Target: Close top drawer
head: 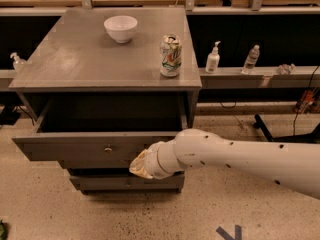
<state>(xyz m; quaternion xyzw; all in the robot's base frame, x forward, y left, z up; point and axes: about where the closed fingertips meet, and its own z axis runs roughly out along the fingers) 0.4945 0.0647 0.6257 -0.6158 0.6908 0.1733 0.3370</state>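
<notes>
one grey top drawer (65, 152) wide open, pincer (140, 165) at its flat front, grip unclear

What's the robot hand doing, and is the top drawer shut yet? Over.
Gripper at the top drawer front, right of its knob. Drawer pulled out, not yet shut. Bowl and can up on the cabinet top, not in the way.

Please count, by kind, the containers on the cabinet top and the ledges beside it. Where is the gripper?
White bowl: 1
Soda can: 1
Pump bottle: 2
Water bottle: 1
Total: 5
Gripper: at the top drawer front
</notes>
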